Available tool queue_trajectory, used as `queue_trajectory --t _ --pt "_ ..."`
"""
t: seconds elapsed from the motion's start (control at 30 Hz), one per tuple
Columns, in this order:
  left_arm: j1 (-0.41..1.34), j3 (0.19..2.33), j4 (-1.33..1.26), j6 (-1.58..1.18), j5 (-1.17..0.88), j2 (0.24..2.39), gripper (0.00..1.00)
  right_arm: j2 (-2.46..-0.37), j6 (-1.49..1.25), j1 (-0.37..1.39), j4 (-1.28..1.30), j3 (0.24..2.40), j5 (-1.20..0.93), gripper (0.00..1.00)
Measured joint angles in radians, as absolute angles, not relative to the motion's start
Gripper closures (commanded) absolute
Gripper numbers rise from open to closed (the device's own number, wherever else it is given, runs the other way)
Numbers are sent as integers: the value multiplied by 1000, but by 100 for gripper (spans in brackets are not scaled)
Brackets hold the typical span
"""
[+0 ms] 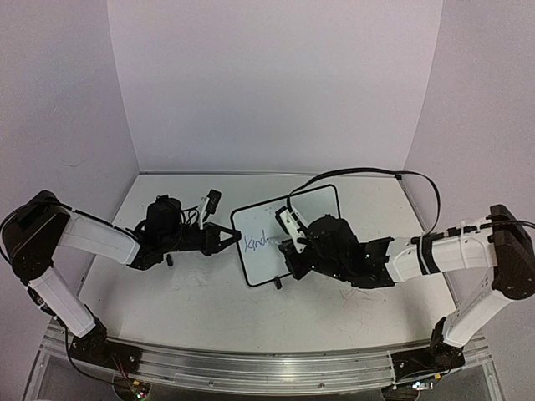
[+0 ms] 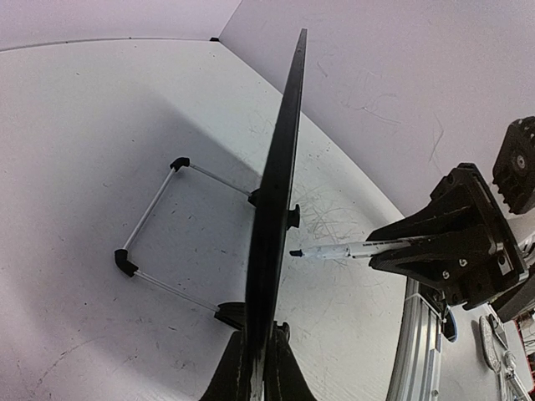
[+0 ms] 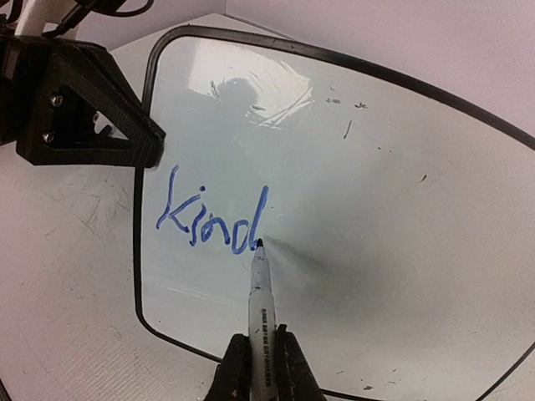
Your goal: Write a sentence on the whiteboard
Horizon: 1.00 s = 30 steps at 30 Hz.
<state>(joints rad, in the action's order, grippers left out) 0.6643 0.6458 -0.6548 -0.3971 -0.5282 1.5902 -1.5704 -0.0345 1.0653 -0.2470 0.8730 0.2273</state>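
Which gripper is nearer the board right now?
Left. The left gripper is clamped on the board's edge beside Kind. The right gripper sits off its face, holding the marker, whose tip is at the board after the d.

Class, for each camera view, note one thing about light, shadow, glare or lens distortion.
Right wrist: glare streaks the top of the whiteboard, and the marker throws a soft shadow right of its tip. Left wrist: the whiteboard, seen edge-on, shades the table on the image's left. Top external: even, soft light.
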Motion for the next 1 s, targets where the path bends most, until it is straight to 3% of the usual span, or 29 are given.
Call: queue_trajectory --t 1.0 --pt "664 646 -654 -397 -528 1589 100 -1602 -38 1066 -254 894 268 100"
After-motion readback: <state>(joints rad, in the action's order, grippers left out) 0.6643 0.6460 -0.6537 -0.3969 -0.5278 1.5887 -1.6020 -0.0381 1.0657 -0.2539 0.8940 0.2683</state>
